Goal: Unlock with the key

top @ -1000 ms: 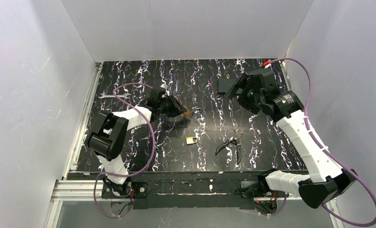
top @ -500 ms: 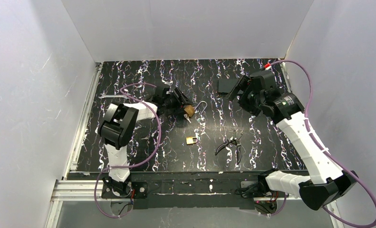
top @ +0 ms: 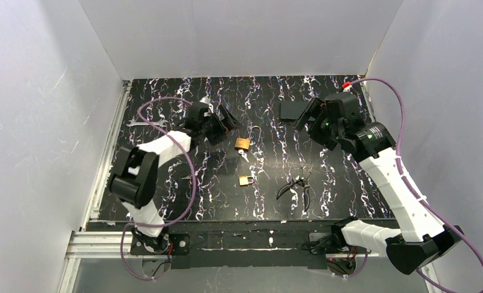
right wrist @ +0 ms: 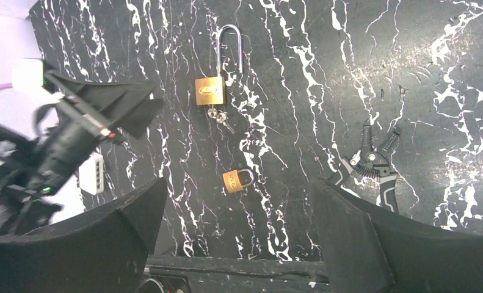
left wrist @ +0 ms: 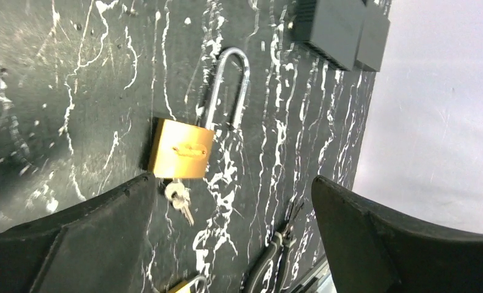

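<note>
A large brass padlock (left wrist: 181, 148) with a long steel shackle (left wrist: 226, 85) lies flat on the black marbled table (top: 336, 183). The key (left wrist: 179, 198) sticks out of its bottom end. In the right wrist view one shackle leg ends beside the padlock (right wrist: 210, 90), outside the body, with the key (right wrist: 217, 117) below it. My left gripper (left wrist: 232, 183) is open just short of the padlock (top: 242, 143), touching nothing; from above, the left gripper (top: 220, 119) sits to the padlock's left. High at the back right, my right gripper (right wrist: 237, 183) hangs open and empty.
A small brass padlock (top: 246, 180) lies nearer the front. Black-handled pliers (top: 297, 186) lie to its right. A silver wrench (top: 147, 123) rests by the left edge. White walls enclose the table on three sides.
My left gripper has opened and let go of the large padlock, then risen a little. The padlock now lies flat. The right arm has hardly moved.
</note>
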